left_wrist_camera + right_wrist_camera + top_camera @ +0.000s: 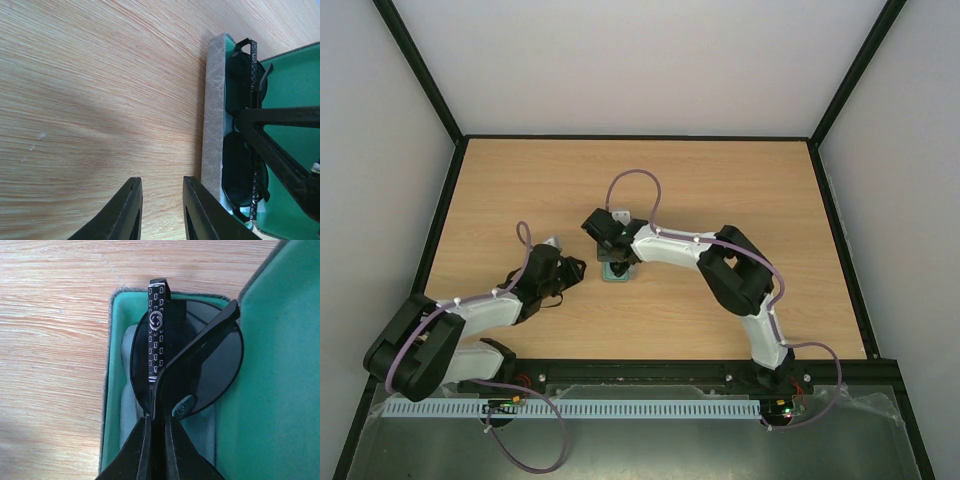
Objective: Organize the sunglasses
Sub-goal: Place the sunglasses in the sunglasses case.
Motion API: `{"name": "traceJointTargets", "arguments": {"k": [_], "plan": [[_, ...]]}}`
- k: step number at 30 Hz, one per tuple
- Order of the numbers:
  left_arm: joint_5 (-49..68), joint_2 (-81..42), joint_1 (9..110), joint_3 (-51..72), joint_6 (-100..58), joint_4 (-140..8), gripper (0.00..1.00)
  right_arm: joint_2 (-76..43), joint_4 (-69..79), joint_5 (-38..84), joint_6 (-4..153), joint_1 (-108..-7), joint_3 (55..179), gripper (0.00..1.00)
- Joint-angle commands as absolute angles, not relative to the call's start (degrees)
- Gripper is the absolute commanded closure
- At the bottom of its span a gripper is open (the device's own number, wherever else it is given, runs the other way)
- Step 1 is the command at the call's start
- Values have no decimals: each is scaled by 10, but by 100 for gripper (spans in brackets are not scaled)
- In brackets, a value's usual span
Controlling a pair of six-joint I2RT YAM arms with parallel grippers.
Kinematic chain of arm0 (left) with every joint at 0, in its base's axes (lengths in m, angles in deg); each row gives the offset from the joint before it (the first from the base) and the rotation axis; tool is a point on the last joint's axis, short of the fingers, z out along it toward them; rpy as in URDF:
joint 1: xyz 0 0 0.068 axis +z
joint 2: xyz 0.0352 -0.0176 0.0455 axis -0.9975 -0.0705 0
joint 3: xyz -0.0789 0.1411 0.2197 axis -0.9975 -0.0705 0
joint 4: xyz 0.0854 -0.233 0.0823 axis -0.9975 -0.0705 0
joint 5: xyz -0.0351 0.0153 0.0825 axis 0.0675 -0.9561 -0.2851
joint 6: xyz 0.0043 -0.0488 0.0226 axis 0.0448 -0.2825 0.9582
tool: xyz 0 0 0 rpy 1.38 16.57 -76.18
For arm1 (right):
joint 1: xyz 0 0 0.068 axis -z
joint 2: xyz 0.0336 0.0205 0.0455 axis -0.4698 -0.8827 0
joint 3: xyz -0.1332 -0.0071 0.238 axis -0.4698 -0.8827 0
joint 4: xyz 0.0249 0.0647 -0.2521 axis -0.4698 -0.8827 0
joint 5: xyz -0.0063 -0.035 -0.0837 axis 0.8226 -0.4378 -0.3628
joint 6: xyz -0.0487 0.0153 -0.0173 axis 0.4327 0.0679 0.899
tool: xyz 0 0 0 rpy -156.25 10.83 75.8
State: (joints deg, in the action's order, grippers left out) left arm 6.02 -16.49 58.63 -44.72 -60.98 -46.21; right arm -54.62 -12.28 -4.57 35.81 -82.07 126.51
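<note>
We are seating the thin dark wire-framed sunglasses (187, 360) in the grey, green-lined case (106, 390), right gripper (159, 440) clamped on a temple, left gripper (160, 210) slightly apart, empty. The next move likely calls for a gentle release.

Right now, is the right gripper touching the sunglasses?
Touching. The right wrist view shows the right gripper pinching a temple arm of the sunglasses.

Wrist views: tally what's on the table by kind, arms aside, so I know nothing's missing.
Sunglasses: 1
Grey case, green-lined: 1
Pale cloth-like piece under the lenses: 1
Total: 3
</note>
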Motion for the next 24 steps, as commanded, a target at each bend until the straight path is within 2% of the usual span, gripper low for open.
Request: {"name": "traceJointTargets", "arguments": {"k": [1,13,19,21,24], "plan": [[65,-153,589,-456,-603,-449,74,-569,-107,-42,336,-821,1262,99],[71,-162,589,-456,-604,-438,74,-583,-113,-22,336,-824,1283,97],[72,-163,588,-454,-604,-438,74,-567,-115,-21,341,-825,1264,69],[70,-162,587,-454,-605,-440,74,-550,-117,-28,345,-827,1259,63],[68,-161,587,-453,-606,-441,74,-529,-124,-31,355,-830,1261,61]]}}
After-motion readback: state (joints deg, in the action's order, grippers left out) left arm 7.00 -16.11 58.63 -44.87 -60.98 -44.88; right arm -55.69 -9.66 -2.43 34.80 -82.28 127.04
